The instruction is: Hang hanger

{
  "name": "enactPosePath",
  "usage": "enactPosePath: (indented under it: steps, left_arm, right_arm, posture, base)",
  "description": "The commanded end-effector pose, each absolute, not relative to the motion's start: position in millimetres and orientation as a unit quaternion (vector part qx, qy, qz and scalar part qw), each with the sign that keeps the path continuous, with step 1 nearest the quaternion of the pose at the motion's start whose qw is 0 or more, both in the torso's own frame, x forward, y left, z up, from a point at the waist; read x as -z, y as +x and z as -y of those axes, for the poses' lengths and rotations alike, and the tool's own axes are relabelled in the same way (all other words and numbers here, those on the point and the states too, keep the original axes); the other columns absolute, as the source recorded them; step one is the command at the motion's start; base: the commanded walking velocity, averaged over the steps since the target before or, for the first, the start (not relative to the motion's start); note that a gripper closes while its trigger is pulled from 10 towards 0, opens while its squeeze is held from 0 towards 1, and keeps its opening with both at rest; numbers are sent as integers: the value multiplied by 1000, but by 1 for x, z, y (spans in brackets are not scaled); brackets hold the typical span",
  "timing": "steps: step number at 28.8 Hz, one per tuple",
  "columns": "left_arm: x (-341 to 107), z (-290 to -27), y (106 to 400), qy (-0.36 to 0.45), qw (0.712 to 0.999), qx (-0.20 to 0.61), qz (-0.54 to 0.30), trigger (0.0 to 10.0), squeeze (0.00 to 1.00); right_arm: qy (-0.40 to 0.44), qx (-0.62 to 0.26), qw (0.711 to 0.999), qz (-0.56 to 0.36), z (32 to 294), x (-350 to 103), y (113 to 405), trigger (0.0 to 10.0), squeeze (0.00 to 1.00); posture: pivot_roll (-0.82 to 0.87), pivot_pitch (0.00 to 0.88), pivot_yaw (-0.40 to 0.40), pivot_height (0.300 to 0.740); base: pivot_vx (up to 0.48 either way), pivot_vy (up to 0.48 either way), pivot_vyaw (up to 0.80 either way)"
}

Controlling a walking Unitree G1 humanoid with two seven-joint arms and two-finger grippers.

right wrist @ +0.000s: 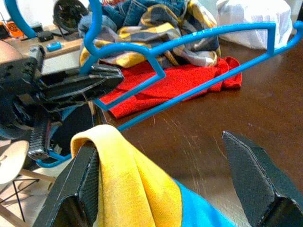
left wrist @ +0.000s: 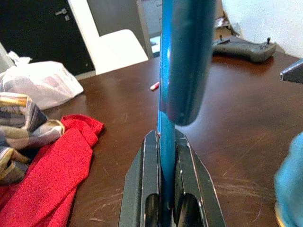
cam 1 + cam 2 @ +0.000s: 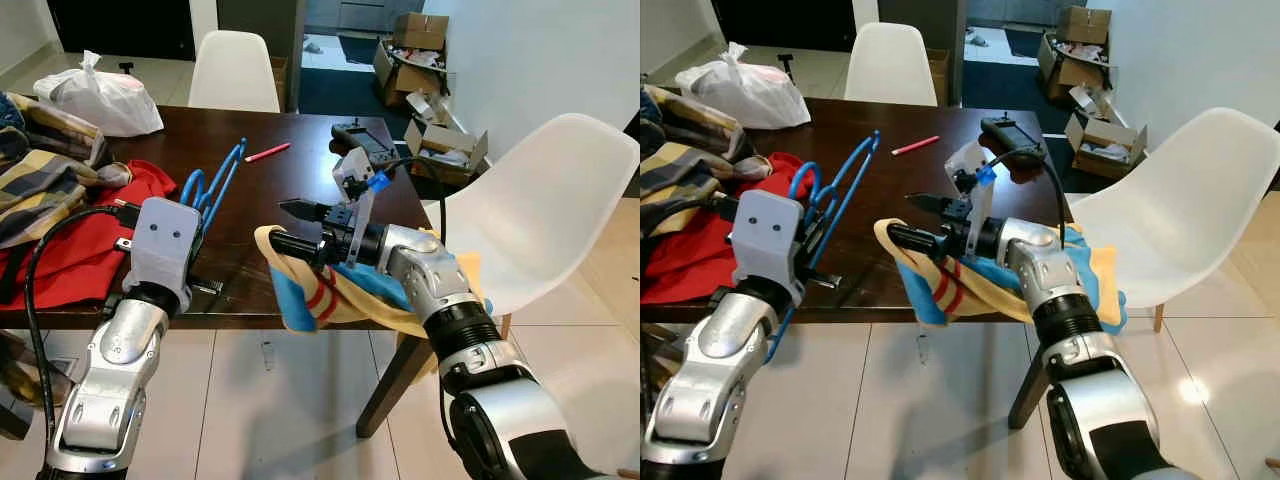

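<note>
Two claws were at work over the dark counter (image 3: 300, 110). The left claw (image 2: 166, 189) was clamped narrow on a bar of the blue hanger (image 3: 840, 200), holding it raised off the counter, its hook end curling near that claw's housing and its long arms running up and away from the fingers. The right claw (image 1: 170, 179) stood wide apart and gripped nothing firmly; a yellow and blue garment (image 3: 300, 290) with red stripes lay draped over one of its fingers (image 1: 78, 189) and hung down past the counter's edge, with more of it bunched along the right forearm. The hanger sat ahead of the right claw's open fingers, across a gap of bare counter. Just beyond the left claw lay a red cloth (image 3: 70, 240) and a striped heap of clothes (image 3: 40, 170); farther off were a white plastic bag (image 3: 95, 95), a red pen (image 3: 267, 152) and a black controller (image 3: 1012, 132). By my judgement the task was at an early stage: only the hanger was in hand, and the garment was not yet on the hanger, and no rail was to be seen.
</note>
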State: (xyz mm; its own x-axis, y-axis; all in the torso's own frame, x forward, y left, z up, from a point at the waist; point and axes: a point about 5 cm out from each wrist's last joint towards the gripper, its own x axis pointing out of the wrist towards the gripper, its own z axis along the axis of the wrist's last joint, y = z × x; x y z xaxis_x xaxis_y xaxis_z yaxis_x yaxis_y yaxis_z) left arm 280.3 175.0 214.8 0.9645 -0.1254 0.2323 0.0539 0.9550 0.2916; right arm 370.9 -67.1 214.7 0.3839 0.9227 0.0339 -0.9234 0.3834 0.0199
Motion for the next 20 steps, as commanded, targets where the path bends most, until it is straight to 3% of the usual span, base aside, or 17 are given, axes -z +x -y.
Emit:
enactPosePath:
  steps: [1, 2, 13, 15, 20]
  left_arm:
    - [-216, -174, 278, 154, 979, 49, 128, 10000, 0]
    - [-216, -175, 277, 154, 979, 48, 127, 10000, 0]
    - [-216, -176, 277, 155, 979, 47, 126, 10000, 0]
    - [-216, -176, 277, 154, 979, 46, 127, 10000, 0]
    - [-216, -175, 278, 153, 979, 46, 126, 10000, 0]
  right_arm:
    - [11, -552, 833, 14, 67, -217, 372, 10000, 0]
    - [24, -538, 843, 17, 68, -217, 373, 0, 0]
    - [55, -495, 867, 25, 72, -222, 379, 0, 0]
    - [46, -461, 886, 25, 72, -224, 385, 0, 0]
    - [37, -425, 904, 29, 70, -227, 391, 0, 0]
  posture:
    - [115, 85, -95, 740]
    - [119, 92, -96, 740]
    - [119, 92, -96, 740]
    - [115, 93, -100, 740]
    - [120, 93, -104, 740]
  base:
    - [0, 0, 0]
    - [0, 0, 0]
    - [0, 0, 0]
    - [0, 0, 0]
    - [0, 0, 0]
